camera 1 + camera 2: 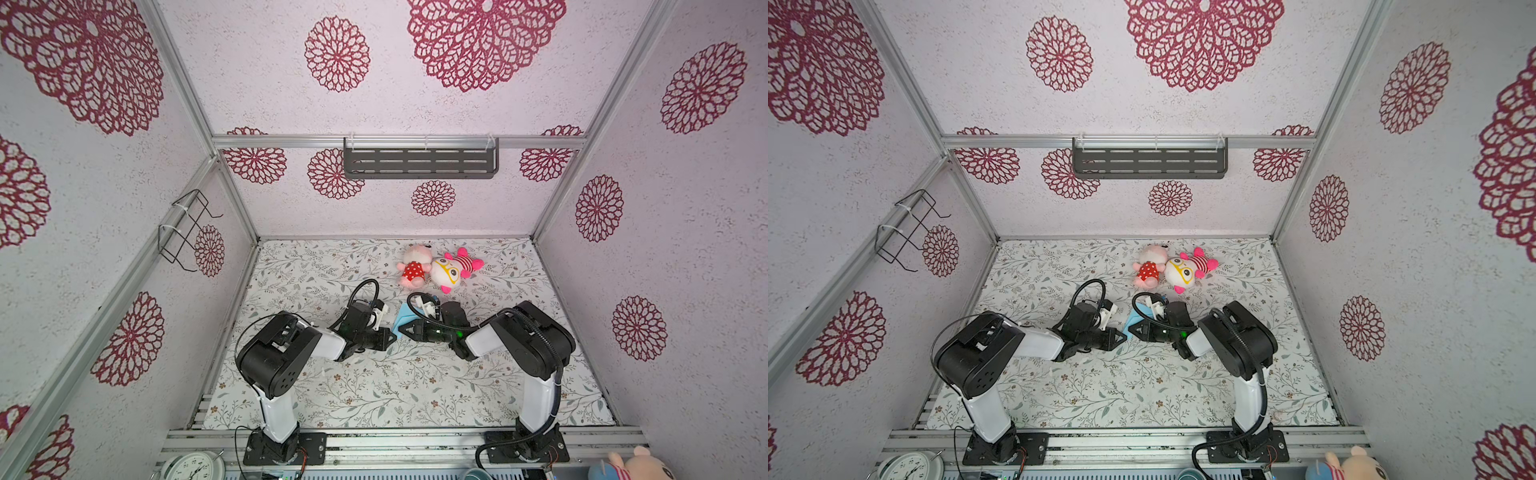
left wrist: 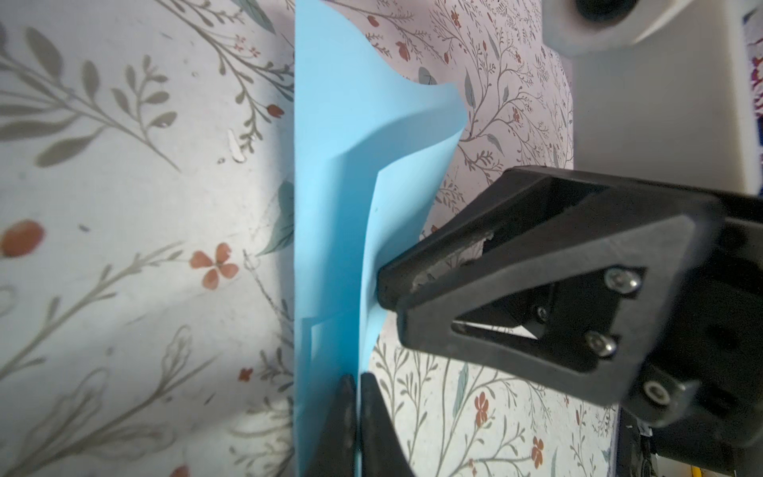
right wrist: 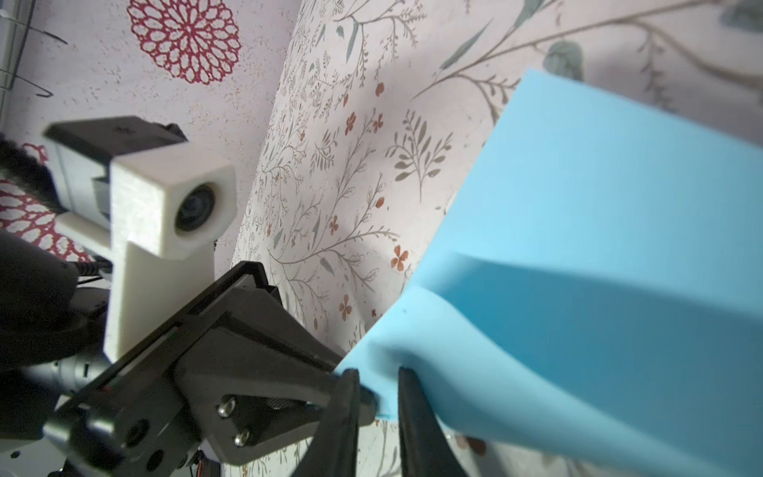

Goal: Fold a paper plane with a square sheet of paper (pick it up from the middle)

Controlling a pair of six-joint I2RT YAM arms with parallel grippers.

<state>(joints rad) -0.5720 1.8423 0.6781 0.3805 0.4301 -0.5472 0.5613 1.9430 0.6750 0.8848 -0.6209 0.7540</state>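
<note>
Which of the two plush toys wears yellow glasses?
The plush toy with the pink-striped body, on the right in both top views; its neighbour, the plush toy in the red dotted outfit, shows none.

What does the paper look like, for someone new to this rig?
On the floral table mat, look mid-table, in front of the pink plush toys. The square sheet of paper sits where the left gripper and right gripper meet: the only light-blue thing, thin, curled.
</note>
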